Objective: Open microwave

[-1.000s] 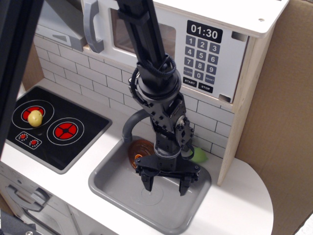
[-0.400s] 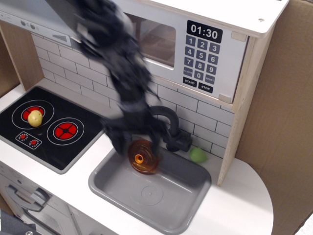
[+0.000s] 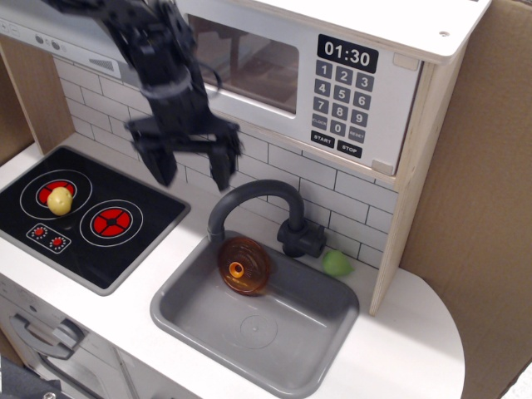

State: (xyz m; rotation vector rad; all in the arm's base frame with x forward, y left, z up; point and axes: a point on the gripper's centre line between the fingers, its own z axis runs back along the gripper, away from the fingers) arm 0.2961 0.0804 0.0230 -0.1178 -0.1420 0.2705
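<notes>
The white toy microwave (image 3: 332, 58) sits at the top, above the tiled wall. Its door with the clear window (image 3: 249, 62) looks closed. The black keypad and the clock display reading 01:30 (image 3: 347, 55) are on its right side. The grey door handle is hidden behind my arm at the door's left edge. My black gripper (image 3: 193, 170) hangs open and empty below the microwave's left part, fingers pointing down, above the counter between the hob and the faucet. It touches nothing.
A grey sink (image 3: 179, 312) holds an orange disc (image 3: 243, 265). A grey faucet (image 3: 249, 195) arches over it. A green ball (image 3: 336, 263) lies at the sink's back right. A black hob (image 3: 125, 245) with red rings carries a yellow ball (image 3: 60, 200). A brown cardboard wall (image 3: 482, 208) stands right.
My arm swung up and left out of the sink, from above the drain to in front of the microwave's left side. The gripper stayed open. The faucet and orange disc are uncovered.
</notes>
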